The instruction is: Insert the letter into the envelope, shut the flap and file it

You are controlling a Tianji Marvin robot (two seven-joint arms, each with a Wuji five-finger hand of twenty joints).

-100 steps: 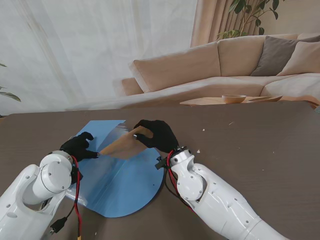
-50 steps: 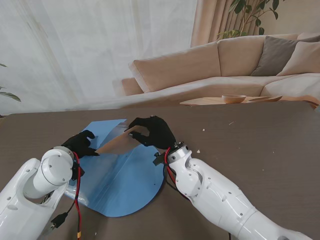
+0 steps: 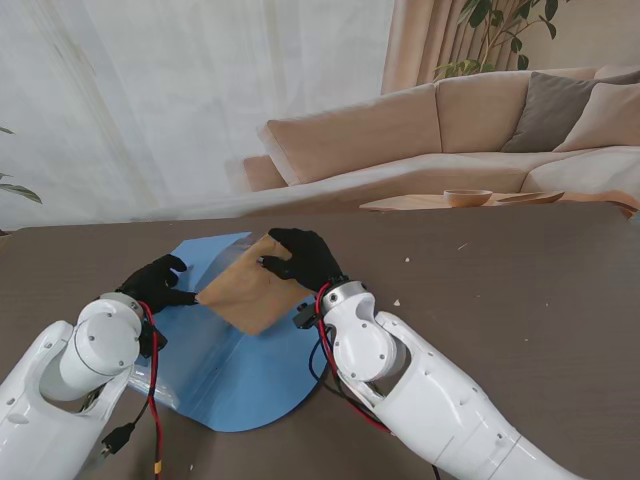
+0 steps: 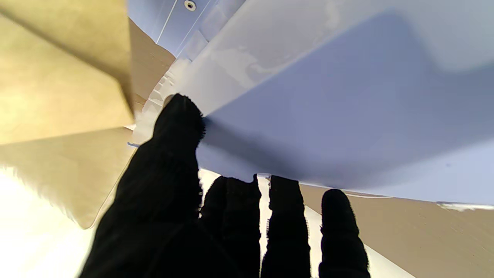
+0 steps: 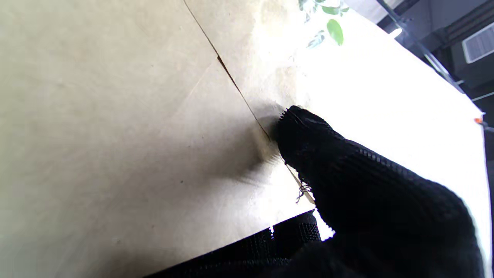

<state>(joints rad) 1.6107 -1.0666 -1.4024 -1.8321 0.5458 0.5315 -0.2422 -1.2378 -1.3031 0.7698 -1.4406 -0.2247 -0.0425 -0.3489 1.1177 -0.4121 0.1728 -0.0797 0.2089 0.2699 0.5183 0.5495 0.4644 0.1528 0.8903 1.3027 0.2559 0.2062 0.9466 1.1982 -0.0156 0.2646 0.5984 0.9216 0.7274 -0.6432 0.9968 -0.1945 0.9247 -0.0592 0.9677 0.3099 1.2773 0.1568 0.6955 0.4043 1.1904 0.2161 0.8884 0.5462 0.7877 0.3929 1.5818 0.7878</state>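
A brown envelope (image 3: 250, 290) hangs tilted over the open blue file folder (image 3: 245, 375) on the dark table. My right hand (image 3: 302, 258) is shut on the envelope's far right corner, with the thumb (image 5: 308, 135) pressed on its paper (image 5: 115, 116). My left hand (image 3: 155, 283), part open, holds the folder's raised translucent cover (image 3: 215, 262) open with its thumb at the left edge. In the left wrist view the thumb (image 4: 177, 127) lies on that cover sheet (image 4: 328, 108), and the envelope (image 4: 58, 77) sits just beside it. No letter shows anywhere.
The table top (image 3: 500, 290) stretches to the right with a few pale crumbs (image 3: 406, 260). Beyond its far edge stand a beige sofa (image 3: 420, 130) and a low wooden table with a bowl (image 3: 467, 197).
The right hand has swung the envelope from nearly edge-on to broad face up and kept it in about the same place, beside my left hand and the lifted cover. The left hand has barely moved.
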